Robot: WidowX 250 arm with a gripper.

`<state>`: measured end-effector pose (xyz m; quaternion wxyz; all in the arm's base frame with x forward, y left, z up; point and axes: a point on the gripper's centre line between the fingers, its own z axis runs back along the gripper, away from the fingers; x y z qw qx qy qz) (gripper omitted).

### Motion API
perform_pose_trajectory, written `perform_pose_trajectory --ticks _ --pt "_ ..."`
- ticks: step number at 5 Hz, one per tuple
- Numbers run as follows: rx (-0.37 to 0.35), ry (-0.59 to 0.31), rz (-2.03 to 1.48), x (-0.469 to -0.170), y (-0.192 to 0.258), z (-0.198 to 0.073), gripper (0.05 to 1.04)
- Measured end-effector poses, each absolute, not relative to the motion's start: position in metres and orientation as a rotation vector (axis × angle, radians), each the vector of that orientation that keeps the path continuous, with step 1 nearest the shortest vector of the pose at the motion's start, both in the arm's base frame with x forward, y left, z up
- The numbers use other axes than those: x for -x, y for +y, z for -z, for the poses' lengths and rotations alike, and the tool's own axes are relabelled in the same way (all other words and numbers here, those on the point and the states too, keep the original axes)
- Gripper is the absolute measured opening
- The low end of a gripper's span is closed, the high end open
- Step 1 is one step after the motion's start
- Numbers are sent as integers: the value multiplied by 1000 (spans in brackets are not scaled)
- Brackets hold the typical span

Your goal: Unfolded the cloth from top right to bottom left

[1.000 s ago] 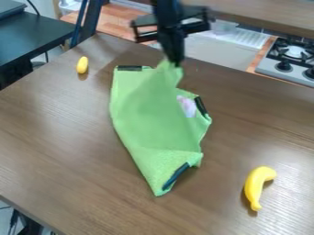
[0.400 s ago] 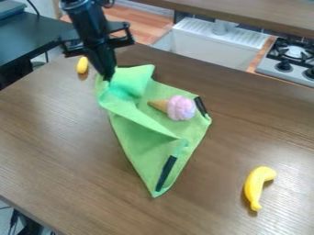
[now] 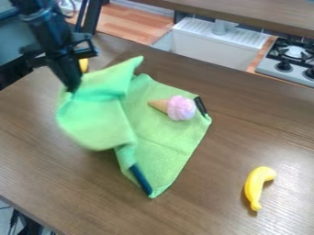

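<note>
Jaws of gripper [image 3: 72, 90] clamping green cloth [image 3: 156, 133], edge raised, ice-cream cone [image 3: 180, 108] atop, table [image 3: 224, 147] between cloth and banana [image 3: 254, 186]

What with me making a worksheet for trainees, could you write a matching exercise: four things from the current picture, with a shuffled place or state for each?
Things
1. yellow curved toy banana
2. pink-and-tan toy ice cream cone
3. green fabric cloth
4. black two-finger pincer

Places or states
A. partly lifted, partly lying flat
B. holding fabric, at the picture's upper left
C. on the brown wooden table, toward the lower right
D. resting on green fabric

Pairs: 1-C, 2-D, 3-A, 4-B
</note>
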<state>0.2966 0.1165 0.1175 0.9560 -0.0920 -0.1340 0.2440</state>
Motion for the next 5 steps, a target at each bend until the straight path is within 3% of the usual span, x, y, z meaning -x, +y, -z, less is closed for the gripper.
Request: perform_pose_trajectory --ticks 2,3,5 --pt "171 -241 -482 -280 137 -116 49" --pt "125 -231 -543 -276 146 -114 49" --pt "134 -191 -709 -260 161 -108 49"
